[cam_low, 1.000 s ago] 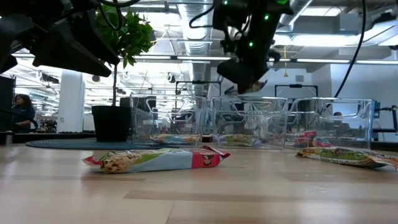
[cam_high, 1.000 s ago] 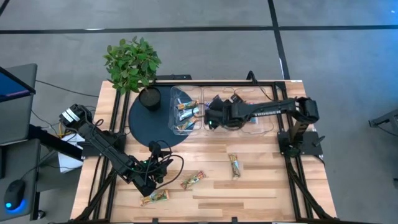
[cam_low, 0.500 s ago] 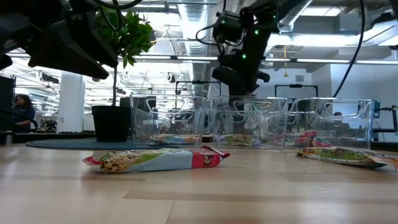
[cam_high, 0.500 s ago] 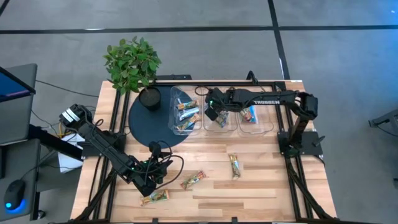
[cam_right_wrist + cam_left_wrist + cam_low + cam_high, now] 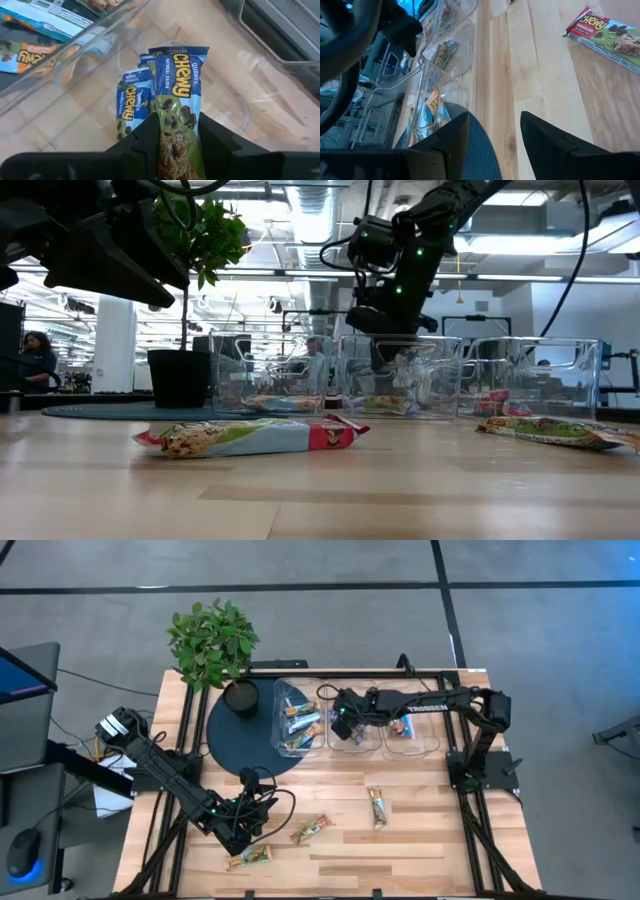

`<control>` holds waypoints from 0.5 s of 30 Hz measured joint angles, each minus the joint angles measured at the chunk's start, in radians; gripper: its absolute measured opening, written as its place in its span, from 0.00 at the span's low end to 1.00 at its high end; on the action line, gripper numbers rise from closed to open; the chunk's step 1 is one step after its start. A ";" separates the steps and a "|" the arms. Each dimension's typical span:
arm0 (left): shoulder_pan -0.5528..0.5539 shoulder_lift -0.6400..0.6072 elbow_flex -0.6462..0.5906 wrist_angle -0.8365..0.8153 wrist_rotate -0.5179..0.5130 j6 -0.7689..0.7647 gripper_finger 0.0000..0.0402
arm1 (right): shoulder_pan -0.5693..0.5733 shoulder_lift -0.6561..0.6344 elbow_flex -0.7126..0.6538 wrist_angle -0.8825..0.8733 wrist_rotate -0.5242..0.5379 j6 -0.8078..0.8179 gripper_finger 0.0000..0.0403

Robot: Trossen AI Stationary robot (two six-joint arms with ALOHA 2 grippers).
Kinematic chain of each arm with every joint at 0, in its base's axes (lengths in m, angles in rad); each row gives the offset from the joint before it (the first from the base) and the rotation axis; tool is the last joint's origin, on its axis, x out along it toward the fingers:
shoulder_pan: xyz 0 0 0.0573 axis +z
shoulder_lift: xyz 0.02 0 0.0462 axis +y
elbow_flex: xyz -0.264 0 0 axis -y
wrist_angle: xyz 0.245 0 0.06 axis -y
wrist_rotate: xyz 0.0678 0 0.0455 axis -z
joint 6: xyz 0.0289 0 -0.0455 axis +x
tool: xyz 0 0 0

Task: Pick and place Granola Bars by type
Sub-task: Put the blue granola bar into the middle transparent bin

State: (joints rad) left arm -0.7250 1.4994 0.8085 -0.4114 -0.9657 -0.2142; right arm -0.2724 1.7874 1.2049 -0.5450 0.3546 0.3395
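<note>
Open industrial lab, exposed ceiling ducts [image 5: 300, 240], strip lights, concrete floor [image 5: 300, 630]

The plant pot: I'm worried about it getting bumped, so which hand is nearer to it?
Left, by a little. The right hand hangs over the middle bin, holding a granola bar, a short way from the plant pot. The left hand is slightly nearer, in front of the mat and pot.

right gripper [image 5: 343, 722] over middle bin [image 5: 352, 740]; three granola bars [image 5: 377, 806] — on table [image 5: 420, 830]
</note>
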 joint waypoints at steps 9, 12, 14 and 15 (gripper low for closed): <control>0.000 0.000 0.000 0.001 0.001 0.000 0.43 | -0.012 0.000 0.000 0.001 -0.090 0.019 0.26; 0.000 0.000 0.000 0.001 0.004 -0.002 0.43 | -0.022 0.000 0.000 0.001 -0.088 0.042 0.28; 0.000 0.000 0.000 0.001 0.004 -0.003 0.43 | -0.027 0.000 0.000 0.001 -0.088 0.044 0.31; 0.000 0.000 0.000 0.001 0.004 -0.003 0.43 | -0.029 0.000 0.000 0.000 -0.089 0.044 0.33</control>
State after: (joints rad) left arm -0.7248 1.4994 0.8085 -0.4107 -0.9617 -0.2169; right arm -0.3014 1.7874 1.2049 -0.5446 0.2657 0.3840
